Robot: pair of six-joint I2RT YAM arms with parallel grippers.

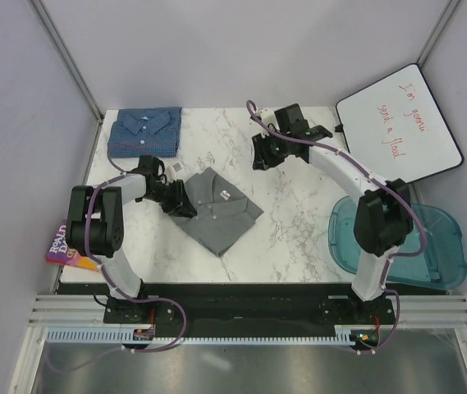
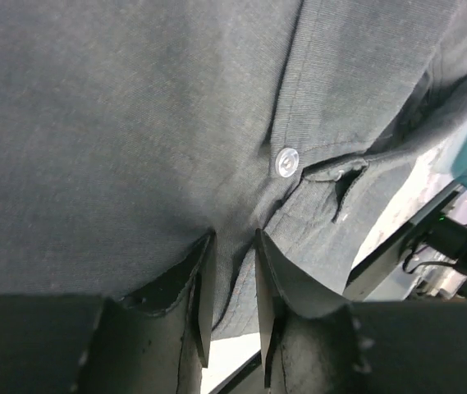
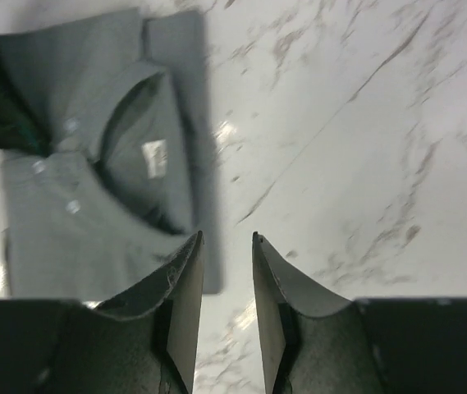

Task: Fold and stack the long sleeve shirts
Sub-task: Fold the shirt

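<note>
Bare marble (image 1: 299,215) between grey shirt (image 1: 217,212), teal tray (image 1: 455,246)

Plain mid-grey woven cloth shirt (image 1: 217,212): matt, fine weave. Its small clear plastic button (image 2: 286,161): glossy. White grey-veined marble-look tabletop (image 1: 299,201): smooth, polished, reflective. Blue fine-checked cloth shirt (image 1: 144,131): matt.

Up close, the grey shirt (image 2: 135,123) runs off the top and left edges, and we cannot tell whether the left gripper (image 2: 234,235) pinches it. From above, the left arm (image 1: 93,217) covers part of the book (image 1: 62,249), the right arm (image 1: 381,222) part of the teal tray (image 1: 440,238). The right wrist view is blurred.
</note>
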